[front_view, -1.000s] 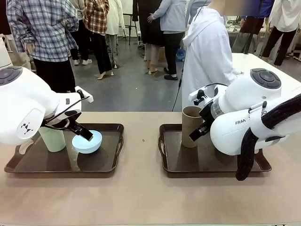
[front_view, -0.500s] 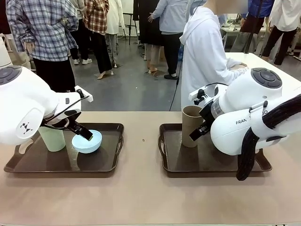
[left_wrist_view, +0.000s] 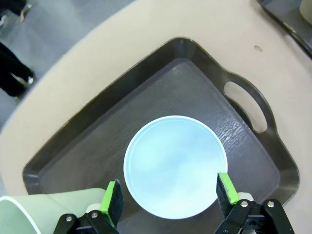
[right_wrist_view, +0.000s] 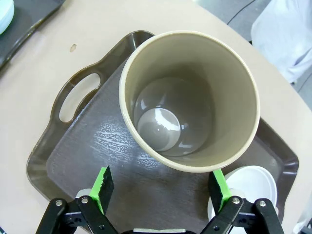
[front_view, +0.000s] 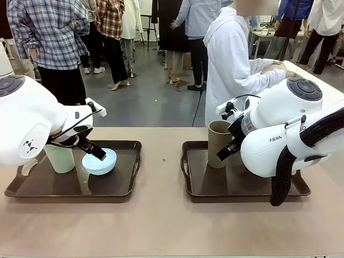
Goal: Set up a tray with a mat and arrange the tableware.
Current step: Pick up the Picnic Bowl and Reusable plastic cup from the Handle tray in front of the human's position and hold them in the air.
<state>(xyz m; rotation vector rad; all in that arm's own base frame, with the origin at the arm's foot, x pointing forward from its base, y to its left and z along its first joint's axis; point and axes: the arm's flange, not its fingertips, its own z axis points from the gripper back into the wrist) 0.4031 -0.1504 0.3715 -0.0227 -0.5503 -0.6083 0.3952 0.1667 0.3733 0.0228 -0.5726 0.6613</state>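
Note:
A light blue bowl (left_wrist_view: 174, 165) sits in the left dark tray (left_wrist_view: 146, 92), with a pale green cup (left_wrist_view: 39, 214) beside it. My left gripper (left_wrist_view: 169, 197) hangs open just over the bowl, its green pads (left_wrist_view: 111, 204) flanking the rim. In the front view the bowl (front_view: 99, 162) and green cup (front_view: 60, 157) stand under that gripper (front_view: 94, 151). A brown cup (right_wrist_view: 190, 97) stands upright in the right tray (right_wrist_view: 73, 146), a white bowl (right_wrist_view: 248, 187) to its right. My right gripper (right_wrist_view: 161, 184) is open with the cup beyond its pads. The mat is out of view.
In the front view the two trays (front_view: 123, 185) (front_view: 215, 191) lie side by side on the tan table (front_view: 161, 226). A person in a white hoodie (front_view: 231, 70) stands at the far side, turned toward another table at the right. Several people stand farther back.
The person in white has turned and stretched both arms toward the table at the right. Neither arm nor any tableware has moved.

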